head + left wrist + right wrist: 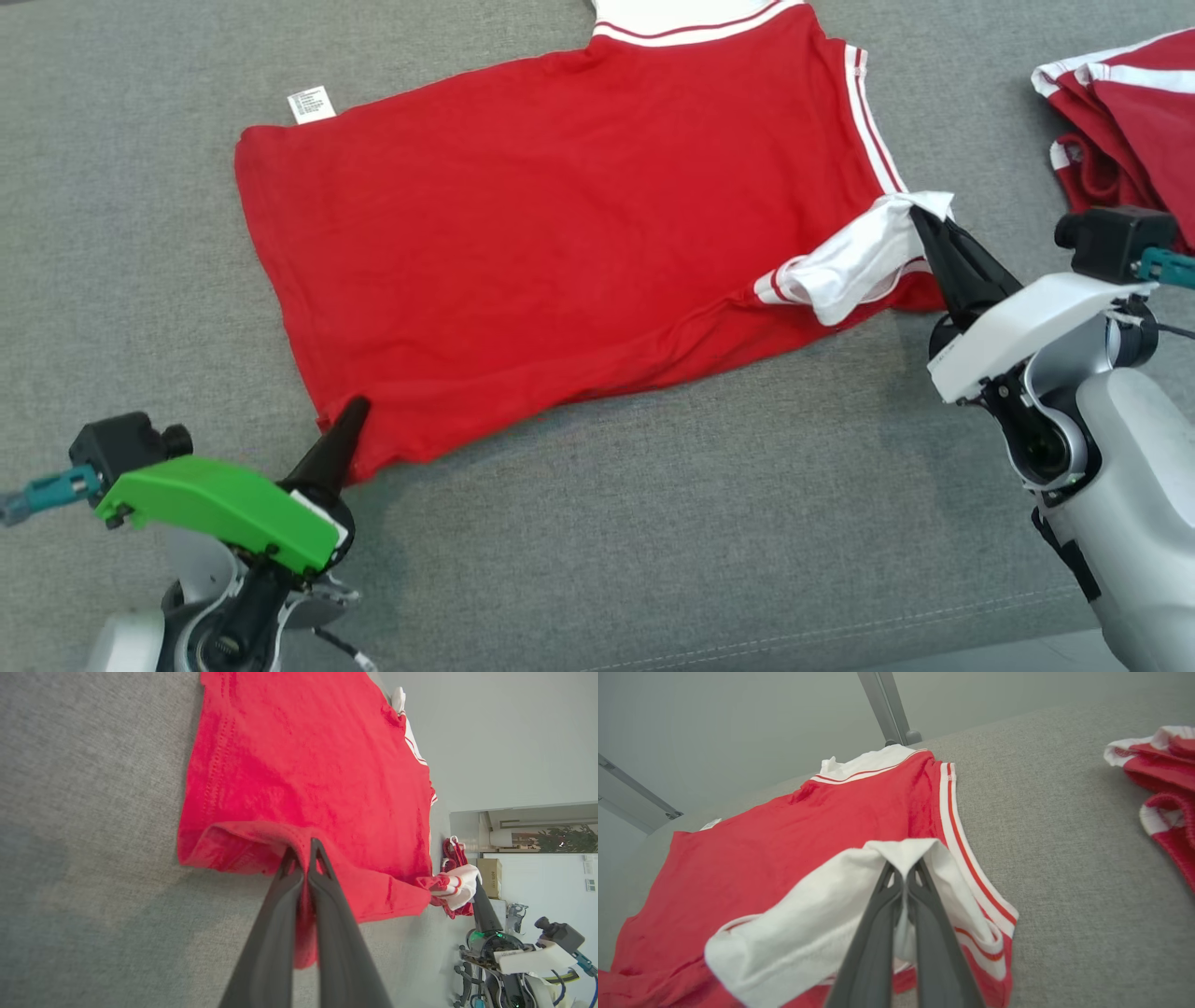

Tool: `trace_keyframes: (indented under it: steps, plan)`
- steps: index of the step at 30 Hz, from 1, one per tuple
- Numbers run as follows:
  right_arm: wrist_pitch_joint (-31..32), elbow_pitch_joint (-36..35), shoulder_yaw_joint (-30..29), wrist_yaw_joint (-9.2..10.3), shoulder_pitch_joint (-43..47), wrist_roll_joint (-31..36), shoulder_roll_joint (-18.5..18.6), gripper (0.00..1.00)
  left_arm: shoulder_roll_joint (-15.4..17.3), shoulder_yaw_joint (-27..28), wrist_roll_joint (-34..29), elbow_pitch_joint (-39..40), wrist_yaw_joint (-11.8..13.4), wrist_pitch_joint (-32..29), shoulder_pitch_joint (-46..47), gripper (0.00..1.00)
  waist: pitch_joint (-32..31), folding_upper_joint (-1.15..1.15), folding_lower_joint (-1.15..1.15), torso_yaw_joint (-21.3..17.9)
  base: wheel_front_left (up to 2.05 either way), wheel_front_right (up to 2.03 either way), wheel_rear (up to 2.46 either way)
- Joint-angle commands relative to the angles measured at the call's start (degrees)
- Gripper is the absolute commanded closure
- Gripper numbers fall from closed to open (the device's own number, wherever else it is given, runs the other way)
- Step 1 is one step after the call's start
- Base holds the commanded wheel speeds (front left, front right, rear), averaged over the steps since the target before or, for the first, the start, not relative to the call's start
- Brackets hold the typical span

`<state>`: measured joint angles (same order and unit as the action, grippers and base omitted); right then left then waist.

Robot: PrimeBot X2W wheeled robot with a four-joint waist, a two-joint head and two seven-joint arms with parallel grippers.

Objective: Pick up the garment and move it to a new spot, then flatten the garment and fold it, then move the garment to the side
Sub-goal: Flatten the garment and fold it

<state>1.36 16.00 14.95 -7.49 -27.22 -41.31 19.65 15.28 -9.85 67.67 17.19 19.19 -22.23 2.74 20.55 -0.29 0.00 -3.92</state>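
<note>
Garment (pixel 560 233) is spread on the grey fabric surface (pixel 653 513), near its far edge. Left gripper (pixel 355 408) is clamped on the hem corner, right gripper (pixel 917 215) on the white cuff (pixel 859 261). Risk judged: 2 thin pinches; cuff could be slipped by uneven pull.

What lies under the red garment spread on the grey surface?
The grey surface shows along the edges of the red garment, which lies on it. Anything directly beneath the cloth is covered and cannot be seen.
</note>
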Motion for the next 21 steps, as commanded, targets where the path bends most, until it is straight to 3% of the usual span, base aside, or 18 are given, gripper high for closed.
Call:
trace_keyframes:
  steps: [1,12,13,14,15,16,17,18,19,21]
  plan:
    - [-0.68,1.54,0.59,0.02,-1.65,0.55,0.19,1.0,-0.22,-0.09,0.49,-1.69,0.02,-0.52,2.22,1.0,-0.02,0.29,0.0,0.51,0.0,0.0,0.0]
    - [-3.84,10.15,5.36,0.02,-7.77,0.91,0.69,1.0,-0.41,-1.94,0.3,-12.44,-0.88,-3.12,11.56,1.0,1.51,0.29,0.0,1.13,0.0,0.0,0.0]
    - [-4.79,10.6,5.53,0.02,-8.38,1.05,0.6,0.75,-0.44,-1.9,0.23,-12.75,-0.87,-3.05,11.61,1.0,1.58,0.29,0.0,0.93,0.0,0.0,0.0]
    - [-5.69,11.16,5.73,0.02,-8.81,1.37,0.62,0.16,-0.63,-1.91,0.47,-12.88,-0.91,-3.11,11.42,0.97,1.62,0.29,0.0,0.8,0.0,0.0,0.0]
    - [-6.49,11.82,5.95,0.02,-9.15,1.65,0.61,0.0,-0.67,-1.9,0.57,-12.72,-0.96,-3.02,11.03,0.75,1.64,0.29,0.0,0.69,0.0,0.0,0.0]
    - [-7.15,12.42,6.18,0.02,-9.53,1.85,0.49,0.0,-0.62,-1.82,0.52,-12.48,-0.9,-2.81,10.42,0.55,1.61,0.29,0.0,0.57,0.0,0.0,0.0]
    - [-7.92,12.93,6.33,0.02,-10.0,2.08,0.48,0.0,-0.71,-1.4,0.54,-12.17,-0.52,-2.32,9.77,0.14,1.6,0.29,0.0,0.47,0.0,0.0,0.0]
    - [-7.92,12.93,6.33,0.02,-10.0,2.08,0.48,0.0,-0.71,-1.4,0.54,-12.17,-0.52,-2.32,9.77,0.14,1.6,0.29,0.0,0.47,0.0,0.0,0.0]
    - [-8.6,13.45,6.44,0.02,-10.49,2.09,0.46,0.0,-0.55,-1.11,0.26,-11.82,-0.17,-1.93,9.22,0.0,1.59,0.29,0.0,0.38,0.0,0.0,0.0]
    - [-9.88,14.33,6.64,0.02,-10.98,2.09,0.65,0.0,-0.59,-0.23,-0.14,-10.73,0.21,-0.71,8.27,0.0,1.44,0.29,0.0,0.32,0.0,0.0,0.0]
